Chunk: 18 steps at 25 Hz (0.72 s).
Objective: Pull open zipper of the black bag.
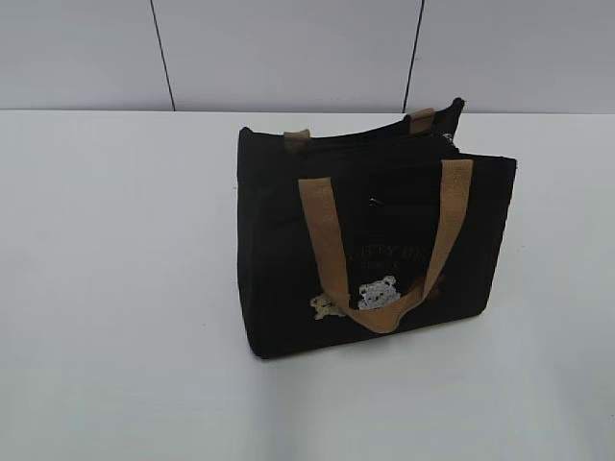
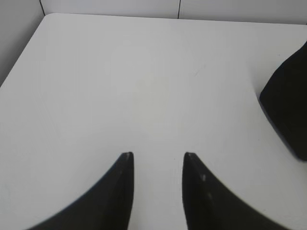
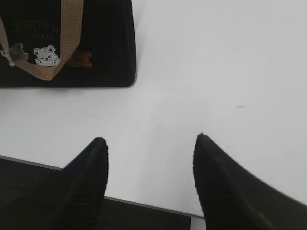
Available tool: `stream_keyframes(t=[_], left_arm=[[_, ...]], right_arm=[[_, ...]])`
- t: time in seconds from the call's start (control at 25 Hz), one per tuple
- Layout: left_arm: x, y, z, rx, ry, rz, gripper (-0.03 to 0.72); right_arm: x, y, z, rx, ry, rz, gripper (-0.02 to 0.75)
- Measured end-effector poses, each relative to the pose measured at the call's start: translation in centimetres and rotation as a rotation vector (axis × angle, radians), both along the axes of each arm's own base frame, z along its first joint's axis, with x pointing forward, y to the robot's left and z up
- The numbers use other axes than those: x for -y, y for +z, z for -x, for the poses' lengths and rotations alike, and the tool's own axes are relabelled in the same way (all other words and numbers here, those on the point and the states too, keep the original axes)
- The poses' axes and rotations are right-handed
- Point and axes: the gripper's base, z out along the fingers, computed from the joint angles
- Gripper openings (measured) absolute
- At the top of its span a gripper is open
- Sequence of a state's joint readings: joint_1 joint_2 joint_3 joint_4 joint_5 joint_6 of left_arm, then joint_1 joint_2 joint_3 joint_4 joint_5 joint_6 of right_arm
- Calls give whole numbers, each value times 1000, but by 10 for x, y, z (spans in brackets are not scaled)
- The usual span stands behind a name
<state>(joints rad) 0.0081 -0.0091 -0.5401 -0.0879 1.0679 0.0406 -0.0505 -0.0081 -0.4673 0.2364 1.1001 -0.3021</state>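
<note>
**Both grippers empty and clear of the bag, zipper untouched**

I see the left gripper [image 2: 156, 155] in its wrist view with its two dark fingers parted, nothing between them, only bare white tabletop [image 2: 144, 86] under and ahead of it. The small boxy black fabric bag [image 2: 288, 110] shows only as a dark corner ahead and to the right of this gripper, well apart from the fingertips.

Right gripper [image 3: 151, 139] is spread wider, also empty. It hangs over the near table edge. The bag [image 3: 105, 43] sits ahead and to the left of it, apart from both fingers. Facing this gripper is the bag's front face: tan webbing handle [image 3: 67, 33] drooped down over it, white embroidered bear [image 3: 47, 55], a brown bear [image 3: 81, 59] just beside it, faint gold lettering above.

Exterior view: bag [image 1: 288, 250] stands upright on the table [image 1: 115, 288], neither arm in frame. Front handle [image 1: 384, 240] hangs in a loop over the face; second handle's ends poke up at the back edge. Black zipper line [image 1: 365, 130] runs along the top between the handles. I cannot tell from here whether it is closed, and I cannot make out the pull for certain.
</note>
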Motion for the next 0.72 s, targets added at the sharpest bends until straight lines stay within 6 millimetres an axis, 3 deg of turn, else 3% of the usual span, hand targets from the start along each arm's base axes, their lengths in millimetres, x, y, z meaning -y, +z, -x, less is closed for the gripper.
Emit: stream_keyframes(t=[0.72], left_arm=[[0, 0, 0, 0, -31, 0, 241]], right_arm=[[0, 0, 0, 0, 0, -1, 430]])
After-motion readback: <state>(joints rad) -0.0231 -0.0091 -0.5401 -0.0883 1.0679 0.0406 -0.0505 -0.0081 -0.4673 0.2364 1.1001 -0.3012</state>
